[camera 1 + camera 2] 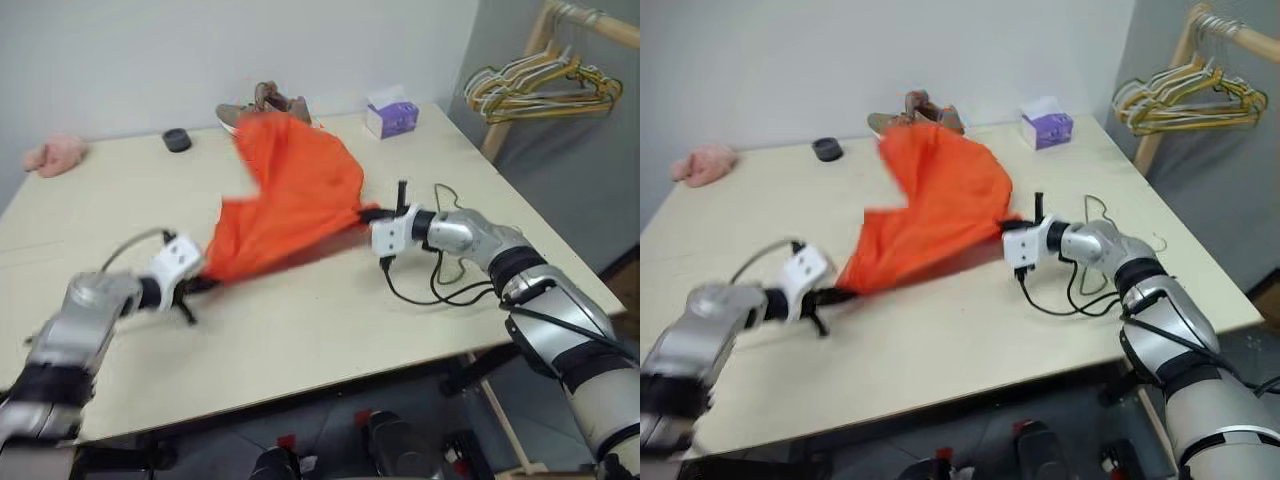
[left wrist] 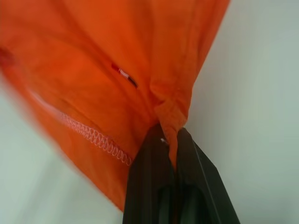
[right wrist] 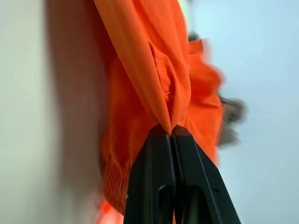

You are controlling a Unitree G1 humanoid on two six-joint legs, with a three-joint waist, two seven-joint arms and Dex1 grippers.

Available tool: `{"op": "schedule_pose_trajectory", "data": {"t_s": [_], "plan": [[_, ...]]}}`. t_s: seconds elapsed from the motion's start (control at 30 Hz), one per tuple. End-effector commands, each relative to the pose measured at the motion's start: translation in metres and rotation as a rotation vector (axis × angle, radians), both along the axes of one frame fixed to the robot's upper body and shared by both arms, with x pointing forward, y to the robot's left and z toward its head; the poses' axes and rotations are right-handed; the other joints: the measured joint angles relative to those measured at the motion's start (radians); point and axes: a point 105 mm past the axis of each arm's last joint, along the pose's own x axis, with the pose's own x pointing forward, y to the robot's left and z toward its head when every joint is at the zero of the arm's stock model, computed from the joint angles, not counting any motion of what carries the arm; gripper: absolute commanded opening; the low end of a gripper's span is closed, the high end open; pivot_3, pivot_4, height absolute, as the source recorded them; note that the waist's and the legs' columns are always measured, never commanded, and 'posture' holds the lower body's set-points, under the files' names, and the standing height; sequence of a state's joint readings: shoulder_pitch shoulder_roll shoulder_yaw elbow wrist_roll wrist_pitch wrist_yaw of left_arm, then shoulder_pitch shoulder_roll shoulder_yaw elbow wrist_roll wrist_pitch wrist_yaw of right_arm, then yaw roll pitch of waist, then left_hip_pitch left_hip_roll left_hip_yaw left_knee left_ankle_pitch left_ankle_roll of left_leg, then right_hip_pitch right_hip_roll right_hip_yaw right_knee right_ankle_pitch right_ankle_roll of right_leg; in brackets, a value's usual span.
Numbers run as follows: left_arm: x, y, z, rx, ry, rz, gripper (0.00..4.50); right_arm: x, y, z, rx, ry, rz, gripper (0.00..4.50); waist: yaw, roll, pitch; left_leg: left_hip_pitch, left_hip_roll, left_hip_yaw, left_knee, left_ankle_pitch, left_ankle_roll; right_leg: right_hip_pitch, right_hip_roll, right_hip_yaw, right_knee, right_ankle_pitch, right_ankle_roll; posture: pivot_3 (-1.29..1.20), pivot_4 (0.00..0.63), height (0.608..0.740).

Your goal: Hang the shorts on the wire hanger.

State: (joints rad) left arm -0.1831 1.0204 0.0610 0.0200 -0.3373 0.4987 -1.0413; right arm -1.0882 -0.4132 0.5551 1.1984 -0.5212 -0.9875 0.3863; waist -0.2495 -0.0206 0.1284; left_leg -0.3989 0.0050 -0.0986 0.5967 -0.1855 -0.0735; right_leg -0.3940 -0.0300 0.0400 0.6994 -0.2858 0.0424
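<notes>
The bright orange shorts (image 1: 295, 195) are stretched between my two grippers and billow up above the table (image 1: 300, 330). My left gripper (image 1: 205, 273) is shut on the lower left corner of the fabric, and the left wrist view shows cloth pinched between its black fingers (image 2: 149, 158). My right gripper (image 1: 368, 212) is shut on the right edge of the shorts, with a fold clamped at its fingertips (image 3: 161, 140). A thin wire that looks like the wire hanger (image 1: 1098, 206) lies on the table under my right forearm, mostly hidden by it.
Shoes (image 1: 268, 102) sit at the table's far edge behind the shorts. A purple tissue box (image 1: 392, 118), a small black round object (image 1: 177, 140) and a pink fluffy cloth (image 1: 55, 155) also lie at the back. Bunched hangers (image 1: 540, 92) hang on a wooden rack at right.
</notes>
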Motion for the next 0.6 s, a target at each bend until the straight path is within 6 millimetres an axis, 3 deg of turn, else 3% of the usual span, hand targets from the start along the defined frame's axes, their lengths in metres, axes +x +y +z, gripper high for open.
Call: {"op": "schedule_pose_trajectory", "data": {"t_s": [0.03,0.13,0.2,0.4,0.6], "plan": [[-0.02,-0.004,0.03,-0.01,-0.007,-0.057,0.0,-0.013,0.014,0.02,0.053,-0.023,0.111,0.02,0.009,0.001,0.001,0.004,0.003,0.0,0.0,0.001,0.001,0.005,0.003,0.0,-0.002,-0.001,0.002,-0.11,0.062,0.74],[-0.048,0.004,0.019,0.063,0.124,-0.118,0.0,-0.042,0.005,-0.008,-0.08,0.183,0.226,0.02,0.024,0.001,0.001,0.032,0.006,0.001,-0.004,0.001,0.002,0.03,0.006,0.001,-0.003,-0.007,-0.009,-0.11,0.057,0.74],[-0.061,0.009,0.014,0.12,0.181,-0.159,0.0,-0.057,0.0,-0.011,-0.098,0.284,0.256,0.02,0.035,-0.001,0.002,0.046,0.008,-0.003,-0.005,0.0,0.001,0.045,0.006,0.001,-0.006,-0.009,-0.012,-0.11,0.057,0.74],[-0.075,0.022,0.003,0.208,0.251,-0.193,0.0,-0.076,-0.016,-0.024,-0.166,0.422,0.228,0.02,0.057,0.0,0.002,0.041,0.008,-0.007,-0.004,0.001,0.001,0.041,0.006,0.001,-0.005,-0.009,-0.012,-0.11,0.053,0.74],[-0.074,-0.001,0.001,0.133,0.241,-0.244,0.0,-0.073,-0.021,-0.018,-0.145,0.461,0.156,0.02,0.064,0.0,0.001,0.033,0.008,-0.005,-0.004,0.001,0.001,0.033,0.007,0.001,-0.006,-0.009,-0.012,-0.12,0.051,0.74]]}}
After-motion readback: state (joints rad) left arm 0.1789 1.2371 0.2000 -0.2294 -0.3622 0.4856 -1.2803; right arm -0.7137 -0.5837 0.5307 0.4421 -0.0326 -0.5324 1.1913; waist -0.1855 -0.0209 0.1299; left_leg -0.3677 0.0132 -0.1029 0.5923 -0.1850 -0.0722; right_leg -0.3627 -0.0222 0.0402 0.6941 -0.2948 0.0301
